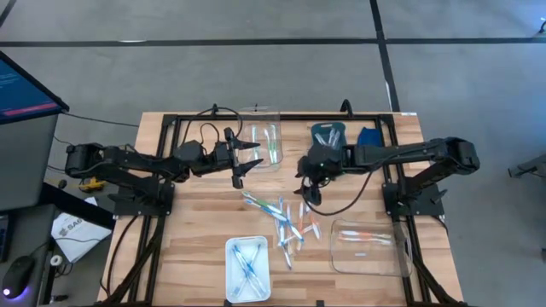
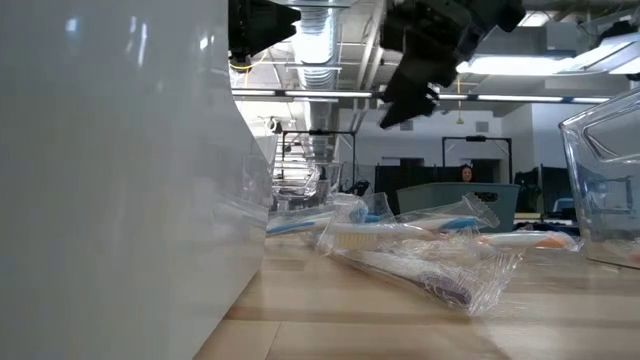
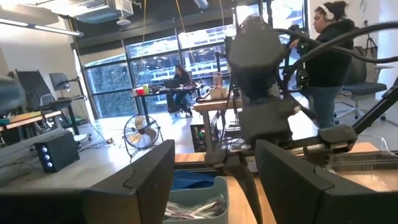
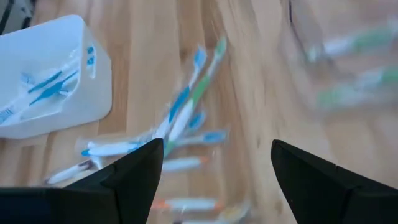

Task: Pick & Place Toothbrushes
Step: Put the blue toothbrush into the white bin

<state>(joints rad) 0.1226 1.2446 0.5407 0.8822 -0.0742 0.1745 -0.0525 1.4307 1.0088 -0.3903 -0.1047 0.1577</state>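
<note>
Spanning the scene, the wooden table (image 1: 196, 230) carries sorting bins so colours can be kept apart: a clear bin (image 1: 368, 247) with orange-handled brushes, a white bin (image 1: 247, 266) with blue ones, a far tray (image 1: 263, 143) with green. Loose toothbrushes (image 1: 286, 223) lie heaped mid-table, between the bins and within both arms' reach. Above them the right gripper (image 4: 214, 168) hangs with jaws wide and empty, seemingly lining up a pick. The left gripper (image 1: 240, 170) waits near the far tray, less widely open, holding nothing.
</note>
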